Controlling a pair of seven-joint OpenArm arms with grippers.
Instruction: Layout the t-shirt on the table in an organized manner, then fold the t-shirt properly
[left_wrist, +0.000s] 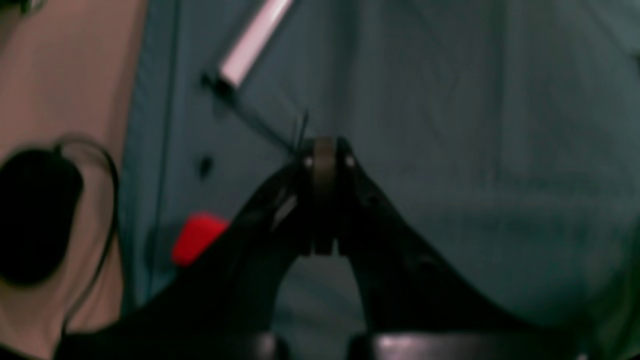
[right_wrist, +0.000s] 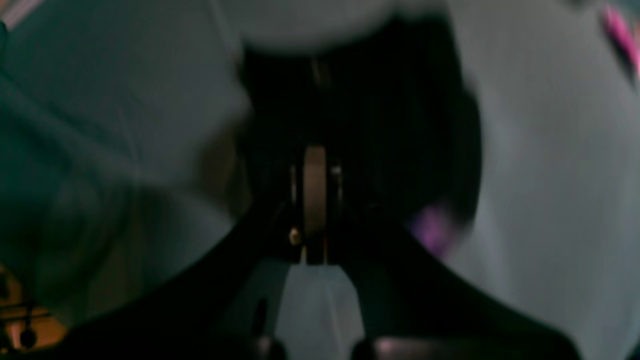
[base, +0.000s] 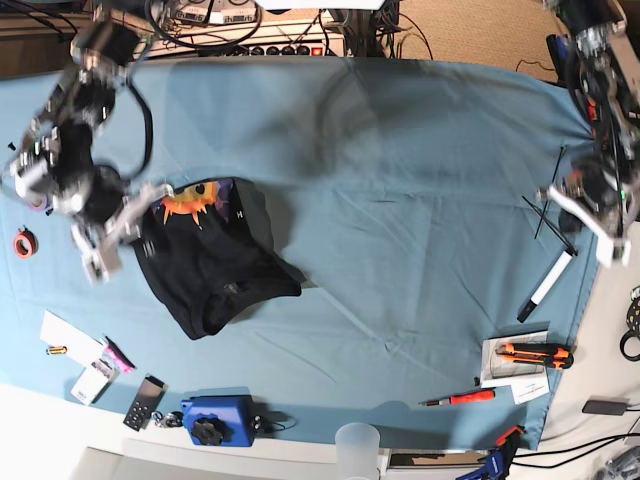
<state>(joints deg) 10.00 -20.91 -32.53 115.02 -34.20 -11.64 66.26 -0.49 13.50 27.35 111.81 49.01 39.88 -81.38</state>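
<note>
The black t-shirt (base: 215, 262) lies crumpled on the left part of the teal table (base: 400, 180), its orange sun print facing up. My right gripper (base: 125, 225) is blurred above the shirt's left edge. In the right wrist view its pads (right_wrist: 315, 155) are pressed together, with the dark t-shirt (right_wrist: 380, 100) well below the tips. No fabric is pinched. My left gripper (base: 585, 215) hangs over the table's right edge, far from the shirt. In the left wrist view my left gripper (left_wrist: 325, 150) is shut on nothing above the table (left_wrist: 475, 150).
A white marker (base: 545, 285) and black cable ties (base: 545, 205) lie near the left gripper. Along the front edge are an orange cutter (base: 535, 352), an orange pen (base: 460, 399), a plastic cup (base: 358, 440) and a blue device (base: 215, 420). A red tape roll (base: 24, 243) sits far left.
</note>
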